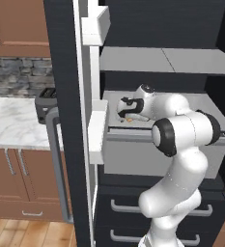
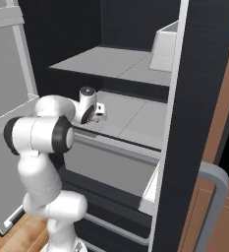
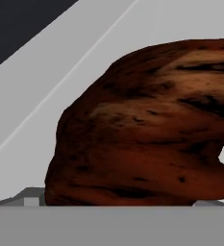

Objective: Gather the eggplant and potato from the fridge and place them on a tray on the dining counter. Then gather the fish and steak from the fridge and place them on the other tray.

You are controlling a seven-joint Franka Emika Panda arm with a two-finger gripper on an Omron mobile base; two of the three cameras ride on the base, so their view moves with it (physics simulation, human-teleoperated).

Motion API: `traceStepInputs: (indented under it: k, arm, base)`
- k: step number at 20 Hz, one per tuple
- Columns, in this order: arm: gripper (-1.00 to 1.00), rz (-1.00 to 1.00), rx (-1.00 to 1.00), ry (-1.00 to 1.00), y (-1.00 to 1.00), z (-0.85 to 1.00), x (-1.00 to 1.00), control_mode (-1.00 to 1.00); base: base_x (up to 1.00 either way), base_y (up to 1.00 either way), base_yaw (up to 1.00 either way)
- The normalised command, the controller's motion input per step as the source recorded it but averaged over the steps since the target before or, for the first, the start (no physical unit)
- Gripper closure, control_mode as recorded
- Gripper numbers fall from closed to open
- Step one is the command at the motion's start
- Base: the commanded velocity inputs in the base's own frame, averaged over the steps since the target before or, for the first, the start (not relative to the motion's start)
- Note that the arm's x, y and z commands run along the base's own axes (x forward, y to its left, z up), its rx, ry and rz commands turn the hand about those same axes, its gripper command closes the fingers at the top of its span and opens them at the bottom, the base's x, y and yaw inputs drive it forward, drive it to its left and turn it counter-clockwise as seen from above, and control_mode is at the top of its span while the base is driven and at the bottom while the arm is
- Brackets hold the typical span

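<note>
Steak [image 3: 147, 129], a dark red-brown slab with charred streaks, lies on the pale grey shelf [image 1: 208, 103] inside the fridge [image 1: 65, 96], directly in front of the hand camera and very close to it. In the left base view a small orange-brown bit of it shows just under the pincer [image 1: 126, 115], which reaches down onto the left part of that middle shelf. From the right base view the pincer [image 2: 97, 114] sits low over the same shelf, near its front edge. Whether the pincer stands wide or is touching the steak I cannot tell. Both fridge doors stand open; the left door [image 1: 92, 120] carries white bins. Beyond it a marble counter [image 1: 12, 120] bears a dark toaster [image 1: 45, 99].
</note>
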Motion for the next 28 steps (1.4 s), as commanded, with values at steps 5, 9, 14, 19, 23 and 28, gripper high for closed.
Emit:
traceStepInputs:
  k: [5,9,14,19,23,28]
  arm:
    - [-1.00,0.00,0.00,0.00,0.00,-0.09,0.28,-1.00]
    - [1.00,0.00,0.00,0.03,0.00,-0.25,0.14,-1.00]
    - [1.00,0.00,0.00,0.00,0.00,-0.19,0.00,-1.00]
    - [1.00,0.00,0.00,0.00,0.00,0.00,-0.02,-1.00]
    - [1.00,0.00,0.00,-0.01,0.00,0.00,-0.40,-1.00]
    - [1.00,0.00,0.00,-0.06,0.00,0.09,-0.87,-1.00]
  base:
    - [0.00,0.00,0.00]
    - [0.00,0.00,0.00]
    - [0.00,0.00,0.00]
    - [0.00,0.00,0.00]
    - [0.00,0.00,0.00]
    - [0.00,0.00,0.00]
